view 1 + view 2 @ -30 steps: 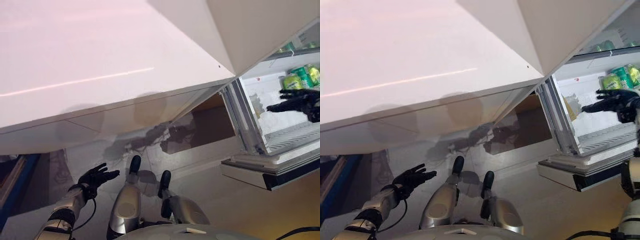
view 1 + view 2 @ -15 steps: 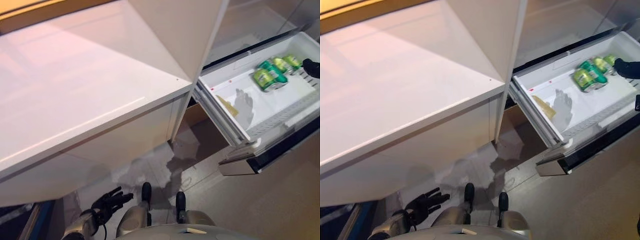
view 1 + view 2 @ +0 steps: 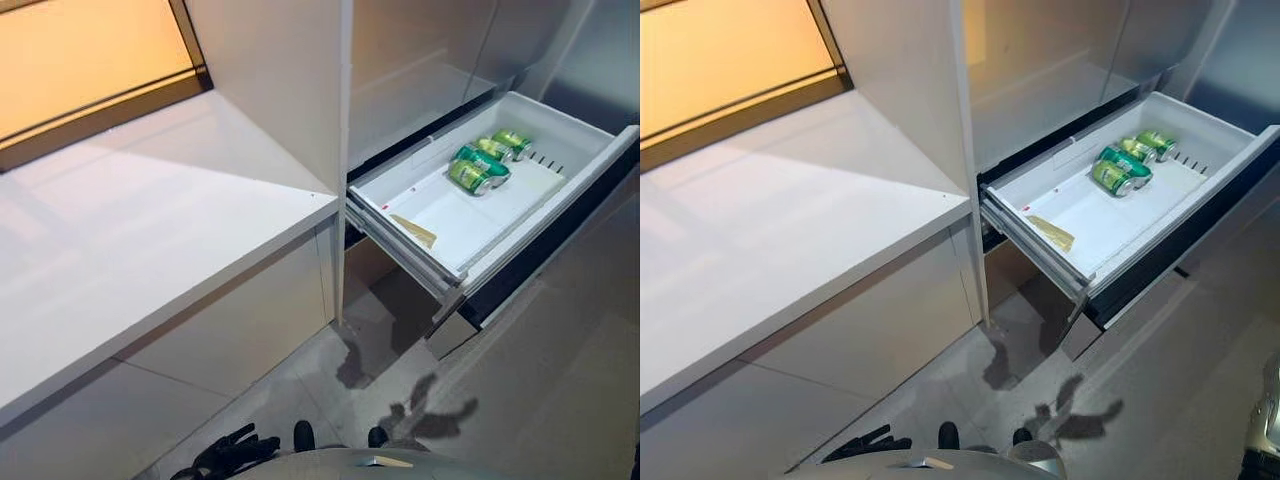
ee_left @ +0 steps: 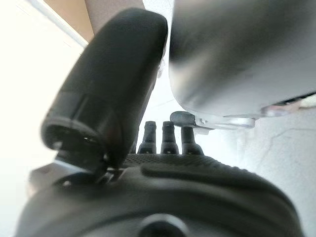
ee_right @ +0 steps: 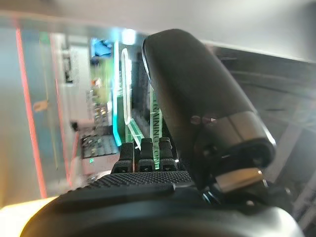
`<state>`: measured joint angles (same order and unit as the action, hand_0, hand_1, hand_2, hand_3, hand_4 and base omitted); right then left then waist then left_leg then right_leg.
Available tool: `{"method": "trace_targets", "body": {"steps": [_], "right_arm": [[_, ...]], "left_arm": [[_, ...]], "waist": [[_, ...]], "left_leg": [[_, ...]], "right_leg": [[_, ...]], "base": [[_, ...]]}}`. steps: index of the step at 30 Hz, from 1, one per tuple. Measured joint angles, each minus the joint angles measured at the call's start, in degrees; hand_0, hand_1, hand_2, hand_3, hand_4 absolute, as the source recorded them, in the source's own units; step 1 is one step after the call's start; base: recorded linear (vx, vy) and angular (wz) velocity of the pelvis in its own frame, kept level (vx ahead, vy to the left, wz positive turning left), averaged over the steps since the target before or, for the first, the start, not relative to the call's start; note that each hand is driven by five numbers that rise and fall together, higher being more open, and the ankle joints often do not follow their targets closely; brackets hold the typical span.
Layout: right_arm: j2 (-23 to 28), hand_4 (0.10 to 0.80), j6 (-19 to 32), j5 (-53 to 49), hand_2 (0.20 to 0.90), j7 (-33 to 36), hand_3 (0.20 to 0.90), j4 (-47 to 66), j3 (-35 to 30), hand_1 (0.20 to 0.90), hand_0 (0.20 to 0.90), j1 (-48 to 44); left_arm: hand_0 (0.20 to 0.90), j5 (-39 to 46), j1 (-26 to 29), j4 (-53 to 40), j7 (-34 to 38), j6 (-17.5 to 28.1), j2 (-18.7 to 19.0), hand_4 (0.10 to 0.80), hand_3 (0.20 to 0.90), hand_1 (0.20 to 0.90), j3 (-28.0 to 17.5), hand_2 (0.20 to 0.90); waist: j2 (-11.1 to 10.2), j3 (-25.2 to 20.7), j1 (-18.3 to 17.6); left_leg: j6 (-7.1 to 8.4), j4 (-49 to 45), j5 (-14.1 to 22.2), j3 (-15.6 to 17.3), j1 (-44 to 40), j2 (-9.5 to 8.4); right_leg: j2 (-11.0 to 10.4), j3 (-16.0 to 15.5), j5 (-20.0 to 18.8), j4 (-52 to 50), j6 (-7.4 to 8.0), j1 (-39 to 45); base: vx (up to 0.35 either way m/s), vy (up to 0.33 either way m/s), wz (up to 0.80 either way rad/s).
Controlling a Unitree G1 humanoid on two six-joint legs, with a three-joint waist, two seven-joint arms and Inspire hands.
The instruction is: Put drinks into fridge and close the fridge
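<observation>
Green cans (image 3: 482, 163) lie on their sides at the back of a white fridge drawer (image 3: 447, 215) that stands pulled out at the upper right; they also show in the right eye view (image 3: 1126, 164). My left hand (image 3: 236, 449) hangs low near the floor, far from the drawer. In the left wrist view (image 4: 163, 190) its fingers (image 4: 168, 138) are straight and hold nothing. My right hand (image 5: 143, 197) is open and empty in the right wrist view, fingers (image 5: 148, 150) straight, before a shiny reflecting panel.
A long white counter (image 3: 140, 240) runs along the left, with an orange-lit panel (image 3: 90, 60) behind it. A tall white cabinet side (image 3: 285, 80) stands between counter and drawer. Grey floor (image 3: 540, 370) lies below and to the right of the drawer's dark front (image 3: 560, 225).
The camera has swung, so the whole picture has shifted. My right hand has drawn back from the cans in the drawer. The cans lie as before.
</observation>
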<state>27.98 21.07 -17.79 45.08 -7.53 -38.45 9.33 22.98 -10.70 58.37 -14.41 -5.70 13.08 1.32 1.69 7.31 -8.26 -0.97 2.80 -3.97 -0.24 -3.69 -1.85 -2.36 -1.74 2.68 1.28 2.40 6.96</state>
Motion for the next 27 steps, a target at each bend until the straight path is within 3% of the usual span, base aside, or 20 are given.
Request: {"method": "trace_targets", "body": {"steps": [6, 14, 21, 27], "right_arm": [[-4.3, 0.8, 1.0, -7.8, 0.9, -8.0, 0.9, -11.4, 3.4, 0.9, 0.9, 2.3], [-4.3, 0.8, -5.9, -10.3, 0.9, -21.6, 0.9, -16.0, 13.1, 0.9, 0.9, 1.3], [1.1, 0.8, -11.7, -7.8, 0.9, -26.9, 0.9, -15.6, 21.4, 0.9, 0.9, -6.9], [3.3, 0.8, -14.0, -7.5, 0.9, -27.9, 0.9, -14.2, 26.1, 0.9, 0.9, -14.7]], "left_arm": [[0.9, 0.0, 0.4, 1.1, 0.1, 1.3, -0.1, 0.8, 0.9, 0.9, 0.0, 0.9], [0.9, 3.0, 4.4, 1.3, 1.0, 1.0, 0.3, 0.8, 0.9, 0.9, 0.2, 0.9], [0.9, 6.6, 11.5, -0.9, 5.3, 1.2, 2.4, 0.8, 0.9, 0.9, 1.5, 0.9], [0.9, 8.6, 15.5, -3.6, 8.7, 1.3, 3.1, 0.8, 0.9, 0.9, 1.5, 0.9]], "waist": [[-0.1, 0.4, -0.2], [1.4, 5.0, -0.5], [0.9, 13.1, -0.1], [0.8, 17.6, 1.1]], "left_leg": [[-0.27, -6.5, 3.9, 0.4, 1.4, -0.68], [-0.58, -19.4, 8.4, 1.6, 10.6, -1.66], [-0.31, -32.2, 11.1, 1.6, 22.7, -2.17], [0.99, -38.5, 12.1, 1.2, 30.1, -1.48]], "right_leg": [[-1.0, 0.9, 6.3, -11.5, -0.21, -3.8], [-2.2, 2.4, 11.5, -26.3, -0.53, -14.3], [-2.6, 2.8, 14.9, -39.8, -1.35, -26.6], [-1.8, 2.7, 15.7, -45.6, -2.63, -33.8]], "base": [[0.036, 0.006, -0.03], [-0.001, 0.001, -0.03], [-0.109, -0.044, 0.03], [-0.073, -0.046, -0.01]]}}
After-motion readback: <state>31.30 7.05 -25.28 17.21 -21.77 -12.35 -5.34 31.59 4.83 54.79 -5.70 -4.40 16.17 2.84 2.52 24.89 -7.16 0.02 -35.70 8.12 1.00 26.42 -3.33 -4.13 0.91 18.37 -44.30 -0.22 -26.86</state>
